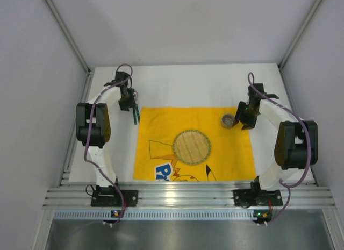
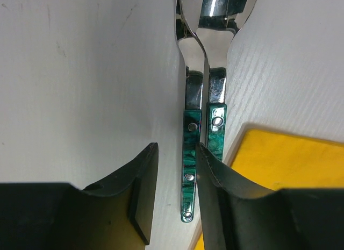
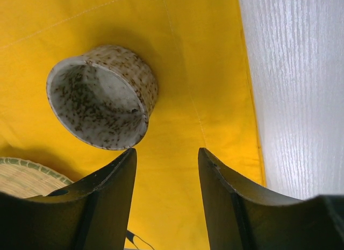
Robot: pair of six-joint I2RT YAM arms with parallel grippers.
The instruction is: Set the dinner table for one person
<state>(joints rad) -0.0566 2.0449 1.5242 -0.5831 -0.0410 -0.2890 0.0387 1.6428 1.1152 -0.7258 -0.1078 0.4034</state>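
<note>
Top external: table fills mid-frame. Cloth lies centred, with a plate on it, cup at its upper right and cutlery at its upper-left edge. Setting looks nearly done; cutlery placement pending. Left gripper is part-open astride one handle, not clamped. Right gripper is part-open and empty.

Lab cell: white walls, aluminium rail
</note>
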